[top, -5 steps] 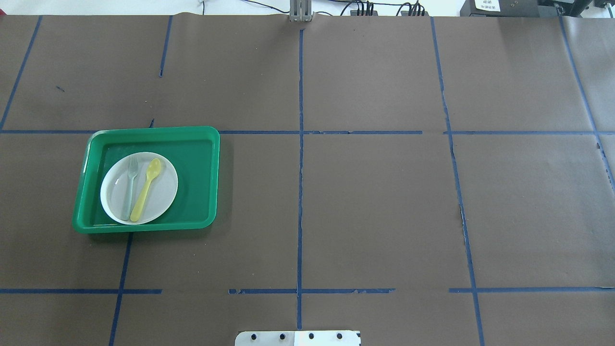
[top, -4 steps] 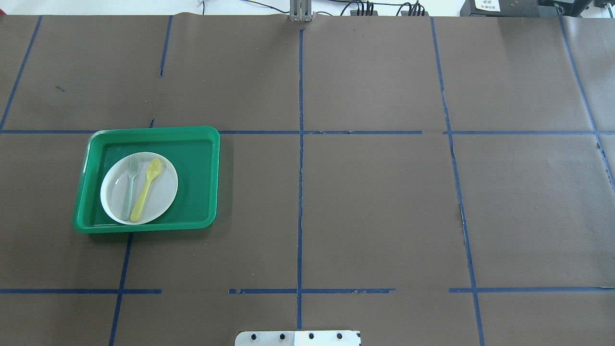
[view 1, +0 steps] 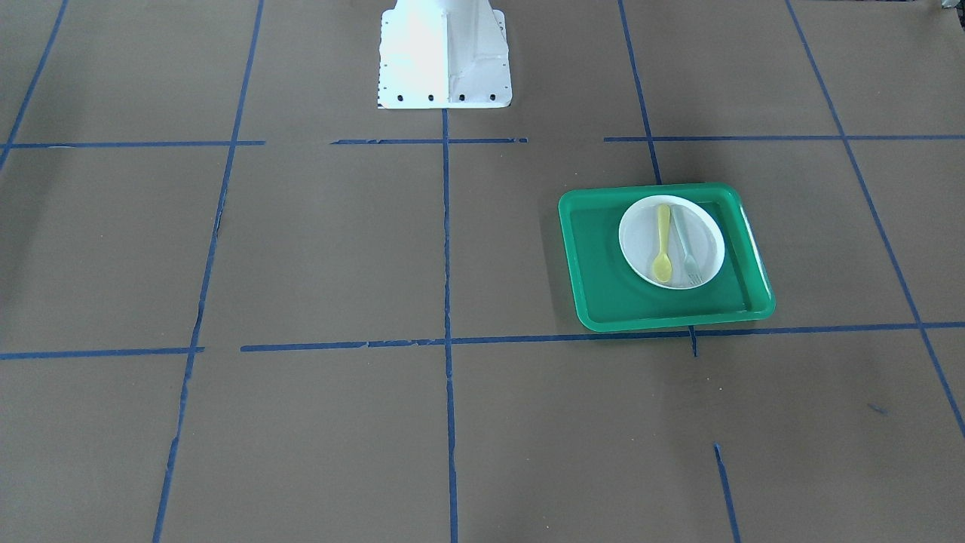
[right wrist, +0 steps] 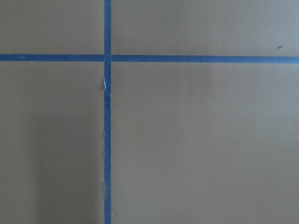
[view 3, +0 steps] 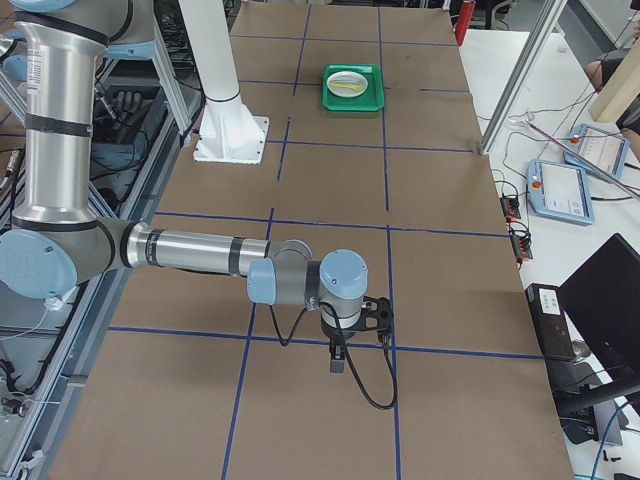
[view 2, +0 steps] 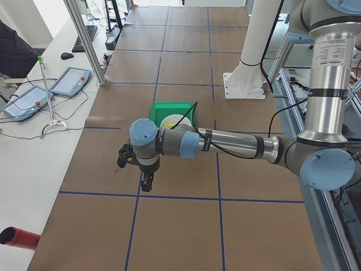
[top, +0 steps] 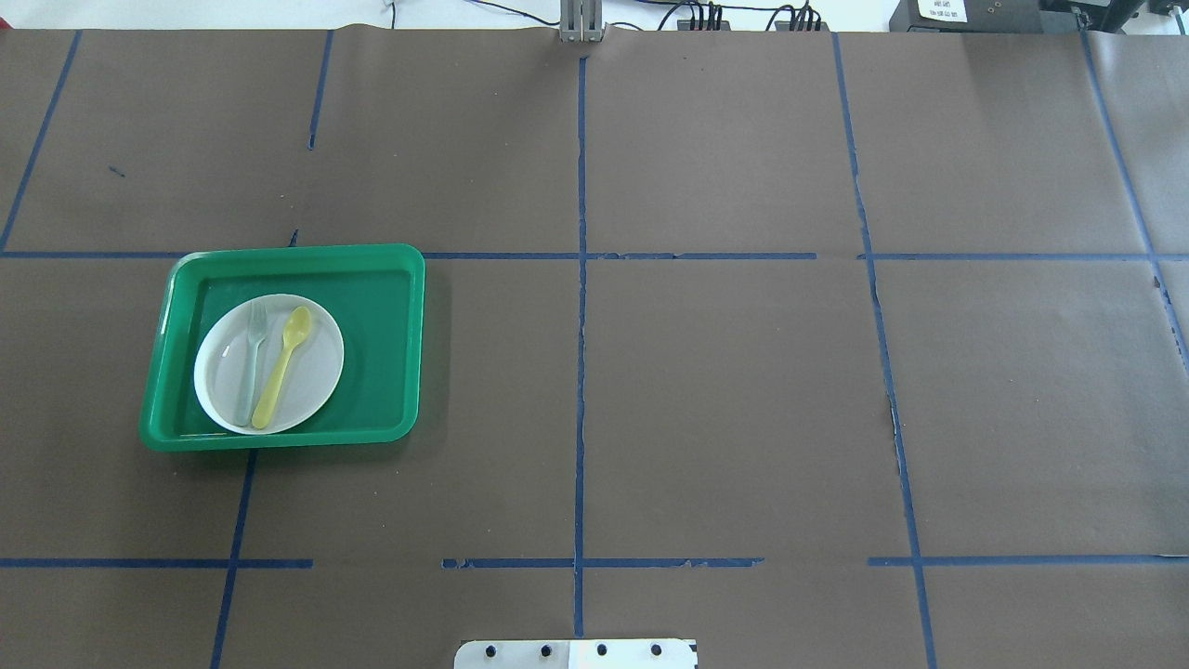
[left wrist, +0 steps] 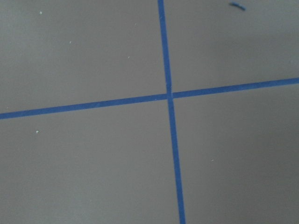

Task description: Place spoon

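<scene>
Spoon on plate, beside fork

Tray sits on table in robot's L half, approx mid-depth, well L of and beyond the robot mount at centre of near edge. Plate lies in tray, toward its L-near corner, w/ bare tray floor to its R. On plate, side by side: fork on L, spoon on R, both heads pointing away from robot, handle ends close together nr plate's near rim.
</scene>
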